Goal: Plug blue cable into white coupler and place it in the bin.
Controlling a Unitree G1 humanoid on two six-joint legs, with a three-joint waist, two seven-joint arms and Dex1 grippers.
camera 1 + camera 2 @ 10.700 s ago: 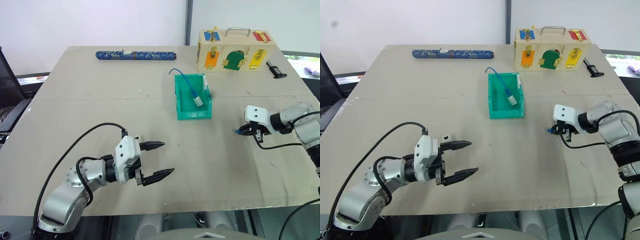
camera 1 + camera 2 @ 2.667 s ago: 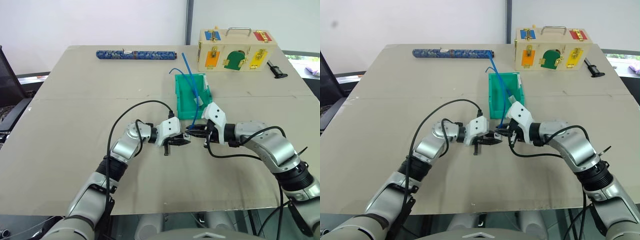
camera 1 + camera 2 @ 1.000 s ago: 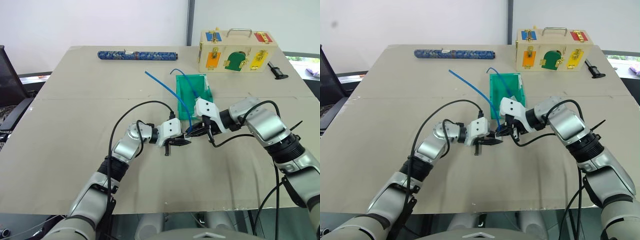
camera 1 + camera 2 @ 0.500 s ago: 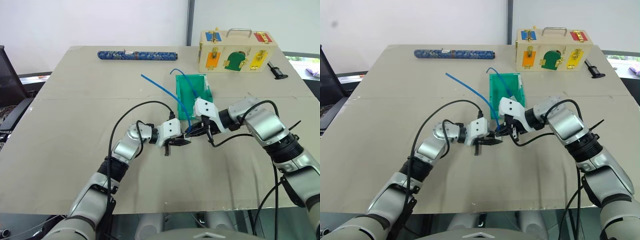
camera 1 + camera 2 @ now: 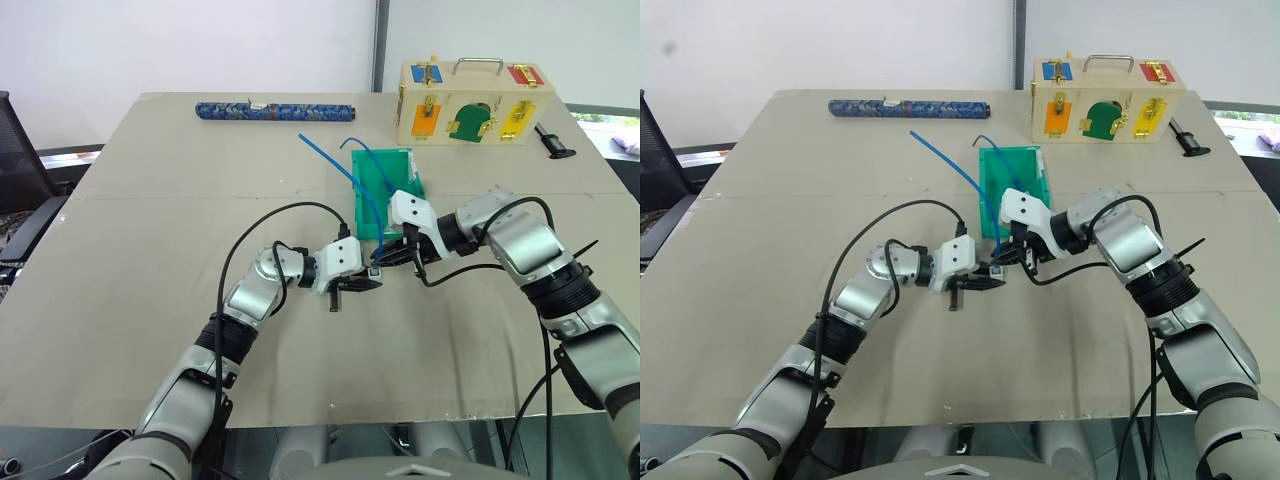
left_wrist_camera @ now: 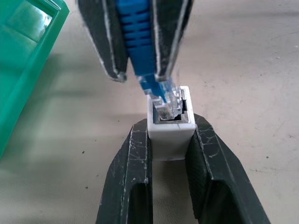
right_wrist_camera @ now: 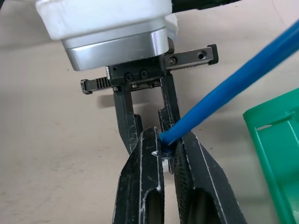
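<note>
Left wrist view: left gripper (image 6: 170, 140) clamps cubic white coupler (image 6: 170, 133); right gripper (image 6: 142, 72) pinches ribbed blue cable (image 6: 136, 32).

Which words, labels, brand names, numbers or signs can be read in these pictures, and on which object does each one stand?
No text can be read in these pictures.
The wooden box carries coloured latched doors but no lettering that I can make out.
The patterned blue roll has a small pale band; any print on it is too small to read.
The white coupler, the blue cable and the bin show no markings.
</note>
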